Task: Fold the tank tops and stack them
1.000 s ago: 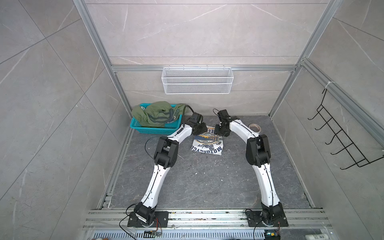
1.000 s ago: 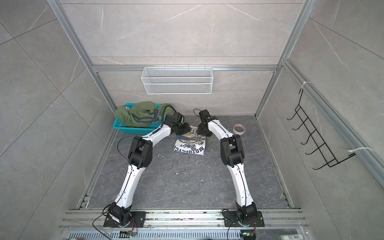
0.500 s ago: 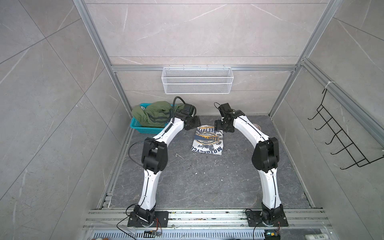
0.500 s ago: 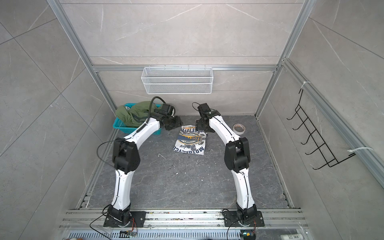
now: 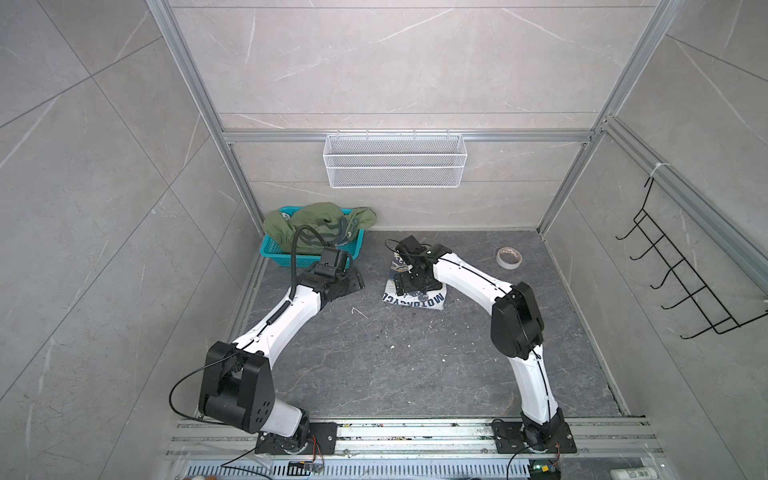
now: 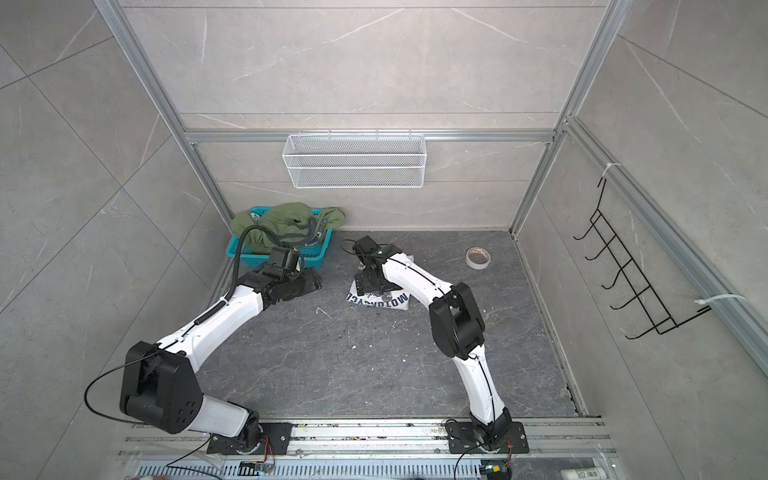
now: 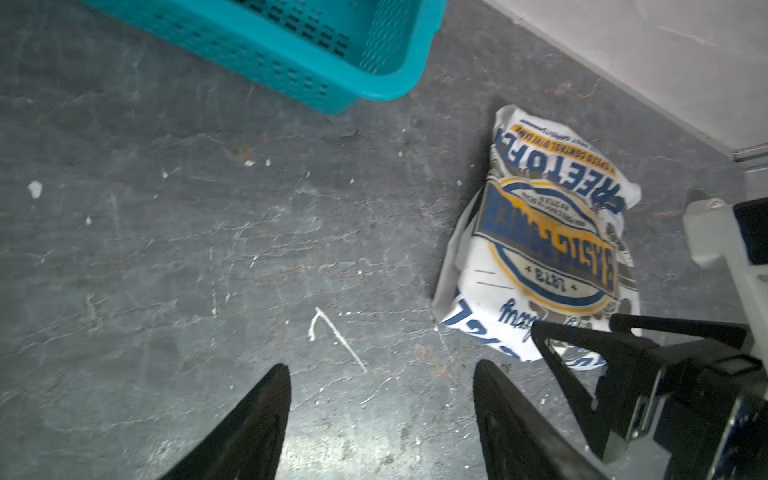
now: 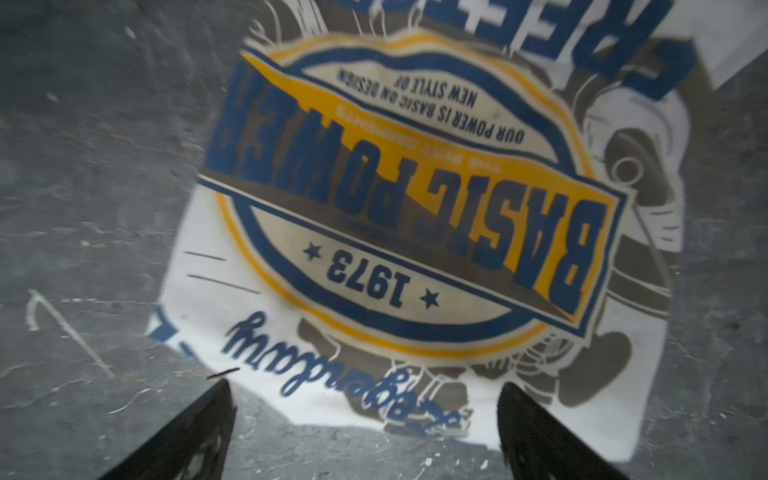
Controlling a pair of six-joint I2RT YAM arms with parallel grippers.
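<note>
Tank tops, two items: one folded, one not begun.
White tank top (image 5: 415,299) lies folded, graphic up, on the grey floor (image 5: 374,374) near the back; olive green tank top (image 5: 320,218) sits heaped in the teal basket (image 5: 274,251), unfolded. Left gripper (image 7: 380,370): jaws apart over bare floor, empty. Right gripper (image 8: 365,386): jaws wide apart at the white top's edge, empty. Left to do, seemingly: fetch, fold and stack the olive one.
</note>
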